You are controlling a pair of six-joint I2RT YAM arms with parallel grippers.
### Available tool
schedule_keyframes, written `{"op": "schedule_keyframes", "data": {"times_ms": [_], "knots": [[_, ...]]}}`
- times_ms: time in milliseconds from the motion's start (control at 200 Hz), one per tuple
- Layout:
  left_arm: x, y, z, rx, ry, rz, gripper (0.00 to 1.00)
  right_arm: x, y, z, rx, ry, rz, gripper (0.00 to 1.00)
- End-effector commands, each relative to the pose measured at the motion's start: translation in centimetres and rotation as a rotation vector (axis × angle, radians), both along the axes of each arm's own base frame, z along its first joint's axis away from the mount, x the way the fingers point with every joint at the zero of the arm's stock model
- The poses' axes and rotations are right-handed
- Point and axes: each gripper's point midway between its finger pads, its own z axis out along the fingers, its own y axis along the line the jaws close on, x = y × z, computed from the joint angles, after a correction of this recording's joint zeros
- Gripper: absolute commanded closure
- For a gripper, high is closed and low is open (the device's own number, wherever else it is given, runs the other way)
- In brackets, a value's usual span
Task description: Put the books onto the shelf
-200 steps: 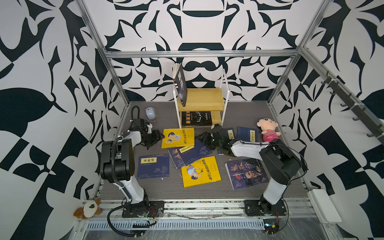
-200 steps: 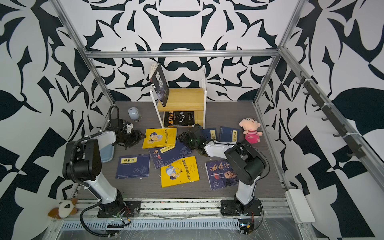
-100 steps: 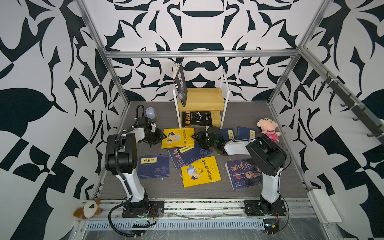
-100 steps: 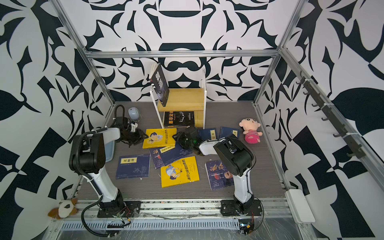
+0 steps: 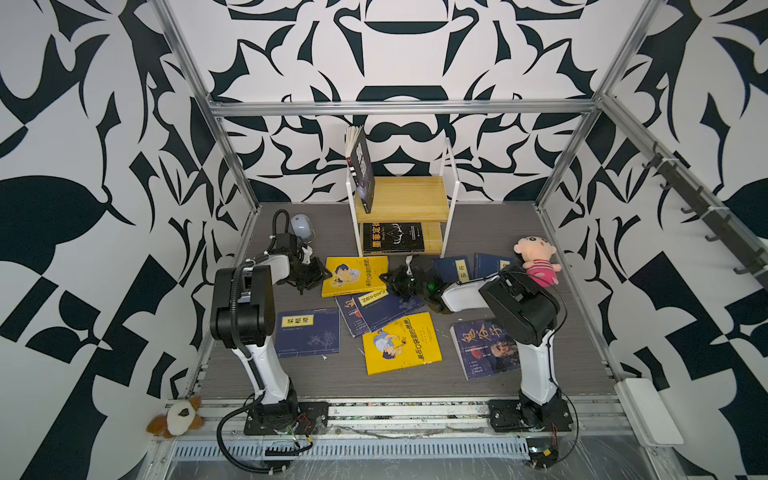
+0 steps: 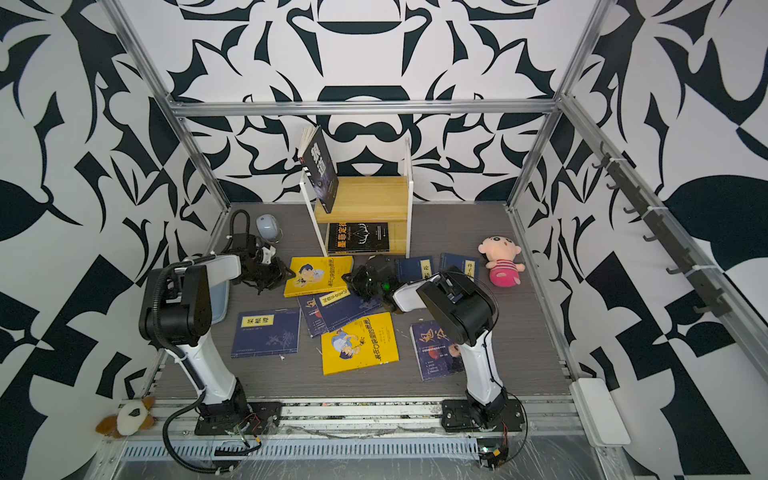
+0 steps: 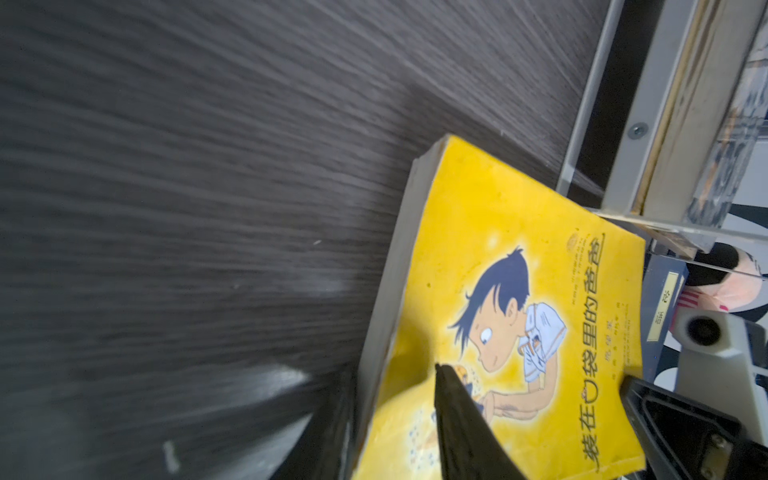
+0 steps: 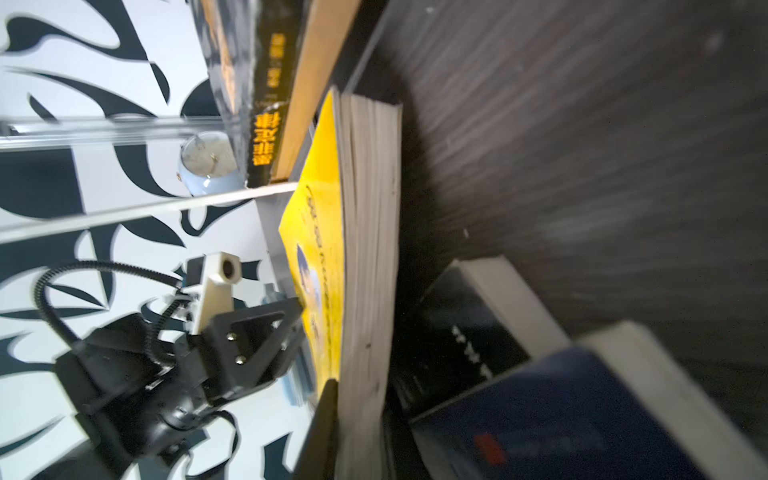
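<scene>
On the desk [image 5: 490,226], past the nearer yellow book [image 5: 401,343] at 6 o'clock, I'm holding the farther yellow book [image 5: 355,274] at both ends. Left end effector [image 5: 320,275] pinches its 9 o'clock edge and right end effector [image 5: 388,277] its 3 o'clock edge, so the long axis runs 9-to-3. The shelf [image 5: 409,199] waits just beyond at 12. Its upper board looks free to the right of the leaning book [image 5: 362,174].

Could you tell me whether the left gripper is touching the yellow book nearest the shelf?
Touching. In the left wrist view, a black finger of the left gripper presses on the yellow book, whose cover buckles under it.
</scene>
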Motion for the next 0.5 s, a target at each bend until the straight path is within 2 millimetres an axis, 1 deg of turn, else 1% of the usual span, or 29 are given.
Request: {"op": "schedule_keyframes", "data": {"times_ms": [0, 55, 150, 260, 290, 320, 330, 340, 400, 495], "knots": [[-1.8, -0.2, -1.1, 0.025, 0.079, -0.011, 0.55, -0.5, 1.1, 4.3, 0.094, -0.080, 0.035, 0.98], [-1.8, -0.1, -0.3, 0.037, 0.054, -0.019, 0.44, -0.8, 0.9, 4.9, 0.116, -0.083, 0.034, 1.00], [-2.0, 0.0, 1.7, 0.054, -0.014, -0.049, 0.36, -1.4, 0.6, 6.1, 0.166, -0.091, 0.029, 1.00], [-2.3, 0.3, 4.0, 0.050, -0.074, -0.040, 0.20, -2.2, -0.1, 7.3, 0.221, -0.097, 0.017, 1.00], [-2.3, 0.5, 4.6, 0.042, -0.089, -0.035, 0.16, -2.4, -0.3, 7.9, 0.240, -0.106, 0.014, 1.00], [-2.4, 0.6, 5.2, 0.032, -0.103, -0.029, 0.16, -2.6, -0.5, 8.3, 0.257, -0.114, 0.010, 1.00], [-2.4, 0.6, 5.4, 0.026, -0.110, -0.028, 0.12, -2.7, -0.5, 8.6, 0.264, -0.118, 0.009, 1.00], [-2.4, 0.6, 5.6, 0.022, -0.114, -0.025, 0.11, -2.7, -0.6, 8.8, 0.269, -0.121, 0.007, 1.00], [-2.4, 0.9, 6.9, -0.006, -0.145, -0.009, 0.07, -3.0, -1.1, 10.0, 0.300, -0.144, -0.004, 1.00], [-2.5, 0.8, 9.3, -0.082, -0.203, 0.008, 0.03, -3.4, -1.5, 12.2, 0.325, -0.193, 0.001, 1.00]]}}
